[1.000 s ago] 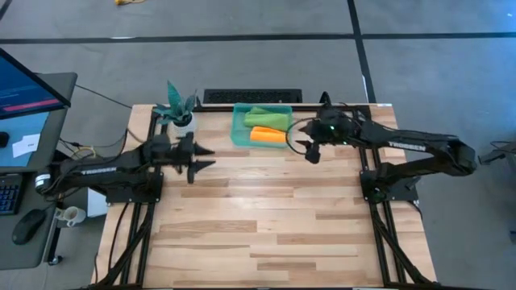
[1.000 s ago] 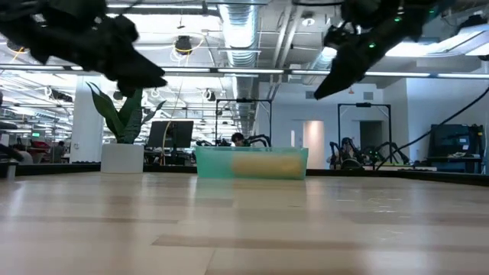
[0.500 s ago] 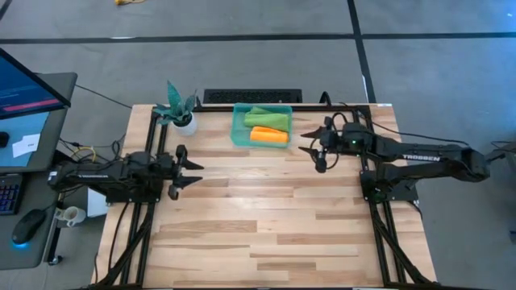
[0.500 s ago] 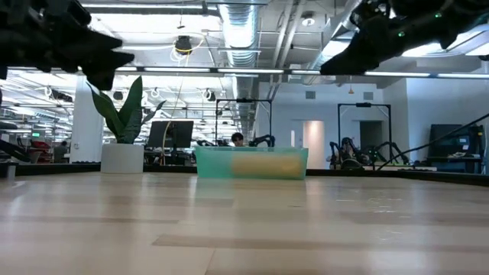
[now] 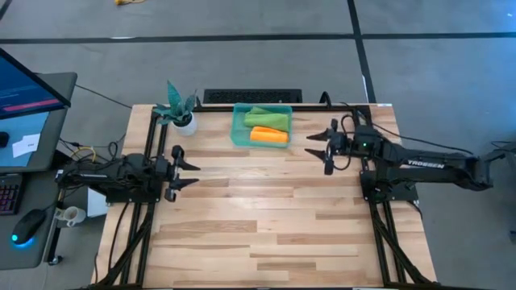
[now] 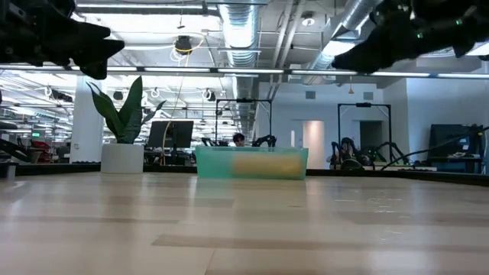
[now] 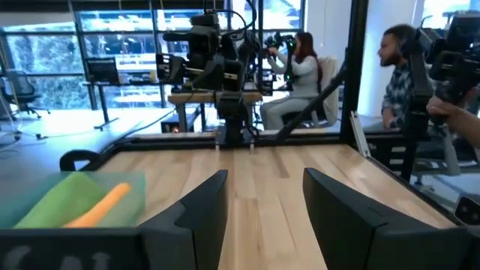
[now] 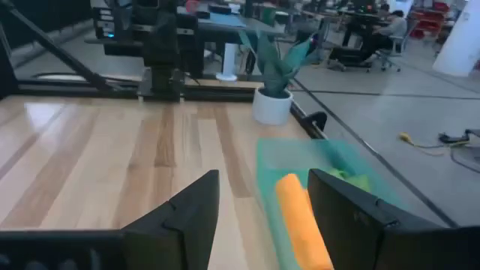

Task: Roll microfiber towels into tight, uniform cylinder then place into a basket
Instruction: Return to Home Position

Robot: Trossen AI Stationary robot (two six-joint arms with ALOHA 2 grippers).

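Both towels are in the basket. The teal bin (image 5: 236, 129) sits at the far edge of the wooden table (image 5: 266, 225), roughly mid-width. Inside it the lime green towel (image 5: 266, 118) lies rolled on the far side. The orange towel (image 5: 268, 135) lies rolled on the near side, right against the green one, and both run along the bin's length. From the low view we catch the orange-yellow glowing through the translucent wall.

Moving out, the right gripper (image 5: 313, 146) hangs over the right part of the table. It is near the bin's right end but clear of it, and it points left. Its fingers are spread wide and hold nothing; its wrist view shows bare wood between them, with the bin and both rolls ahead.

Across the table, the left gripper (image 5: 193, 172) sits over the left edge, well apart from the bin, and points right. Its fingers are also parted wide and hold nothing. The low view shows both arms up high, off the wood.

A white pot (image 5: 185, 122) with a teal plant (image 5: 176, 103) stands near the bin's left end, at the table's far-left corner. A desk with a monitor (image 5: 28, 89) stands off to the left of the table. In the left wrist view, beyond the table, one person (image 7: 300, 71) is seated and another (image 7: 409, 67) sits nearer the table.
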